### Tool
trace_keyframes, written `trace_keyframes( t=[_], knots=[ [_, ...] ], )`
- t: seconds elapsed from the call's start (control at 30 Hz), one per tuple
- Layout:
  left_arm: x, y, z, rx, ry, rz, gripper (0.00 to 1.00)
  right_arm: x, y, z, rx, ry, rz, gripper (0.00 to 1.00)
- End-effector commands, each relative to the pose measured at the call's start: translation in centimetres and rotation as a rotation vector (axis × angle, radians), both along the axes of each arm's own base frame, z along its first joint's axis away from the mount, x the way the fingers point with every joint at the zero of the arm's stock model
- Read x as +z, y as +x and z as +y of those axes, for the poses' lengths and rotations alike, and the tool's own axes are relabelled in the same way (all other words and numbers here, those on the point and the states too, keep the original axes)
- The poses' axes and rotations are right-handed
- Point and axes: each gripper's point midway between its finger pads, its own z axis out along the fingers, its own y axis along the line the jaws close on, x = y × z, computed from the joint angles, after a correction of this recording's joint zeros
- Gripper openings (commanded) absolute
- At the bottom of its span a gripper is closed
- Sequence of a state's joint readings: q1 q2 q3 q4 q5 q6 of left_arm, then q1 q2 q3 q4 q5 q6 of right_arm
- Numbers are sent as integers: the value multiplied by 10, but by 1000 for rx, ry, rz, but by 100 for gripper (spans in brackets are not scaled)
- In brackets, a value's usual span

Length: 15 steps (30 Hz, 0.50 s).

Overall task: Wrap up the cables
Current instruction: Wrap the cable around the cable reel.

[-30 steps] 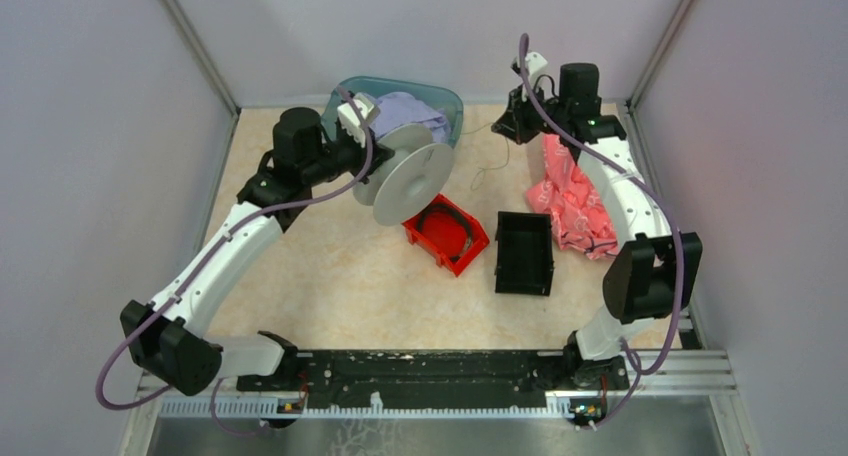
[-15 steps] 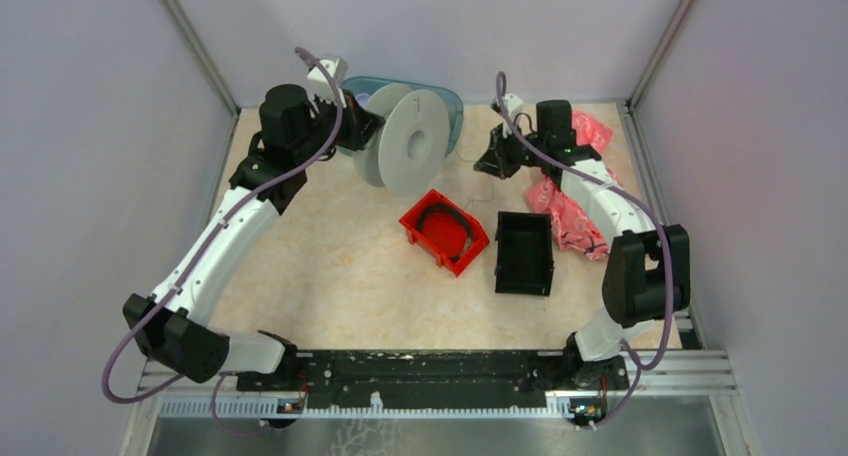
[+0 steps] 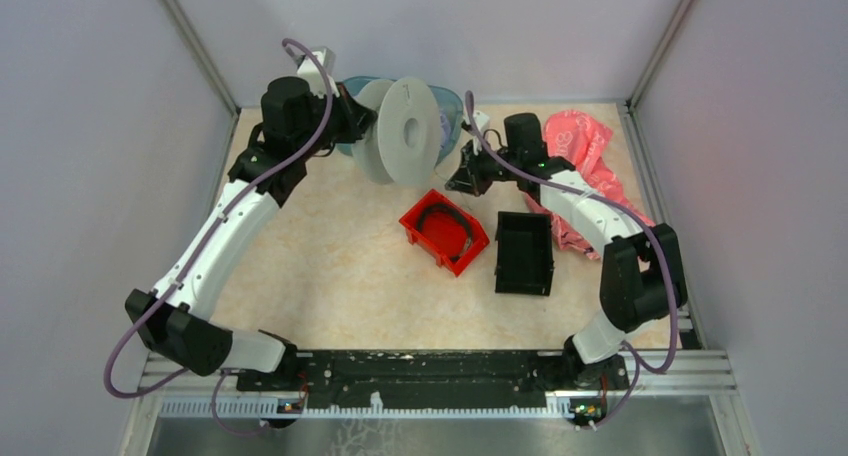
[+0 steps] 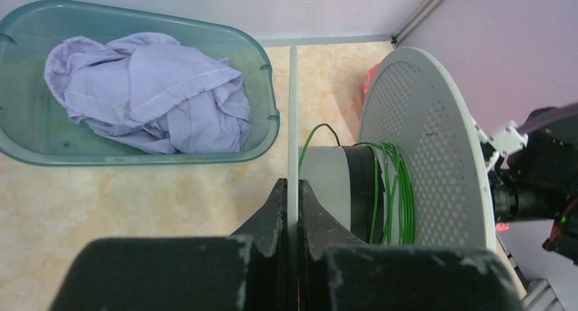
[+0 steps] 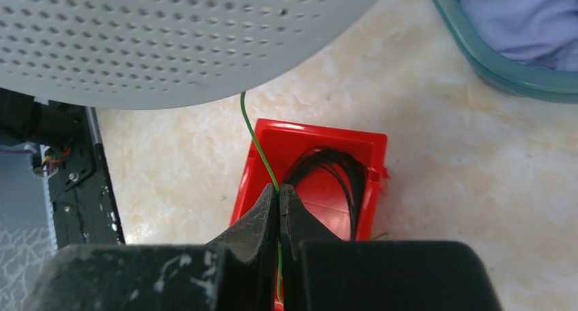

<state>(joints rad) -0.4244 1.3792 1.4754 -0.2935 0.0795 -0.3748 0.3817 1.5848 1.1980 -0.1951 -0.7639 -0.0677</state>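
My left gripper (image 4: 292,185) is shut on the thin near rim of the white spool (image 3: 405,133), which it holds up on edge in front of the teal basin. A few turns of thin green cable (image 4: 392,188) lie round the spool's hub next to its perforated far disc (image 4: 429,140). My right gripper (image 5: 278,188) is shut on a strand of the green cable (image 5: 253,137), which runs up from its tips to behind the spool's disc (image 5: 170,38). In the top view the right gripper (image 3: 462,176) sits just right of the spool, above the red bin.
A teal basin (image 4: 136,159) with a lavender cloth (image 4: 157,86) stands at the back behind the spool. A red bin (image 3: 425,246) holding a black wire coil (image 5: 341,181) and a black bin (image 3: 523,216) stand mid-table. A pink cloth (image 3: 580,141) lies at the back right.
The left arm has swung the spool up and back, turning its disc toward the camera. The right gripper has moved forward, down and somewhat left from the back, right of centre, to beside the spool.
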Motion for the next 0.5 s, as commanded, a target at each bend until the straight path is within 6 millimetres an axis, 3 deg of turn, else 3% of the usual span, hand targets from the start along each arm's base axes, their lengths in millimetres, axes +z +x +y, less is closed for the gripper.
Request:
trace_keyframes(
  t=[0.0, 0.23, 0.47],
  knots=[
    [32, 6, 7, 57, -59, -67, 0, 26, -13, 16, 68, 80, -61, 0],
    [37, 13, 16, 121, -58, -64, 0, 34, -32, 27, 166, 148, -35, 0],
    [28, 22, 28, 207, -44, -49, 0, 43, -63, 44, 317, 210, 31, 3]
  ],
)
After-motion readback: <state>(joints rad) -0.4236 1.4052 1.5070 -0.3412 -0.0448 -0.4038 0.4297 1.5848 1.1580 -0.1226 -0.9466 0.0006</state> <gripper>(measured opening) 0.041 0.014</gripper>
